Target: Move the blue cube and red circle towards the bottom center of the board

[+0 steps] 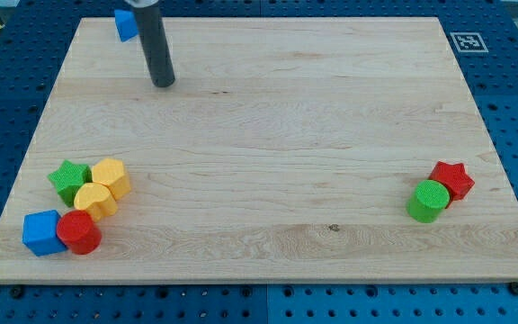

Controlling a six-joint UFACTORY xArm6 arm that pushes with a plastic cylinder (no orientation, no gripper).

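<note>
The blue cube (pixel 41 232) sits near the board's bottom left corner, touching the red circle (pixel 79 232) on its right. My tip (pixel 163 83) is near the view's top left, far from both blocks and touching none. A second blue block (pixel 126 24) lies at the board's top edge, just left of the rod and partly hidden by it; its shape is unclear.
A green star (pixel 68 178), a yellow hexagon (pixel 111 176) and a yellow heart-shaped block (pixel 94 200) cluster just above the blue cube and red circle. A red star (pixel 451 179) and a green cylinder (pixel 428 200) touch at the right side. The wooden board (pixel 268 135) lies on a blue pegboard.
</note>
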